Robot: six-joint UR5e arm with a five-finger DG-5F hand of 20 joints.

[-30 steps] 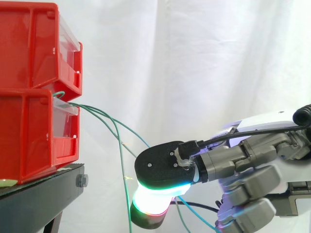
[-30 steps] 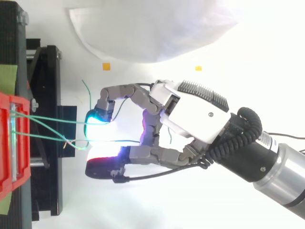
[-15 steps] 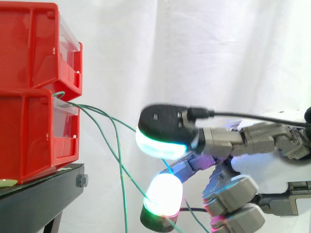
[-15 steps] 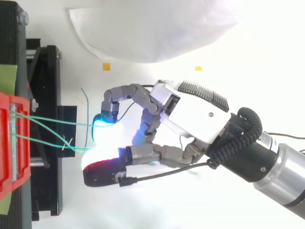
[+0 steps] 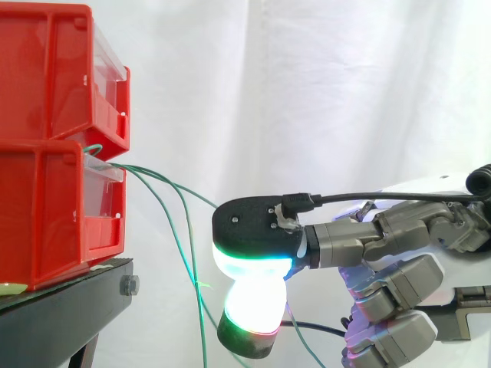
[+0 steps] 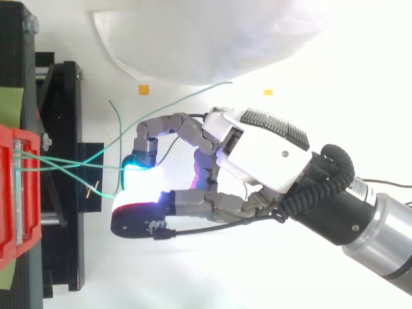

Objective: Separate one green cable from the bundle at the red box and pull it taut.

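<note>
Hand stood right of red box; fingers were clamped together on one green cable leading from that box; cable hung curved.

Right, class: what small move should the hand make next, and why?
Probably draw the hand slowly away from the red bin: its pads look pinched on one green cable that is not yet taut, while other strands hang loose.

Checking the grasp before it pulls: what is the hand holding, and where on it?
The hand pinches one green cable between its glowing pads, mid-length, away from the red bin.
</note>
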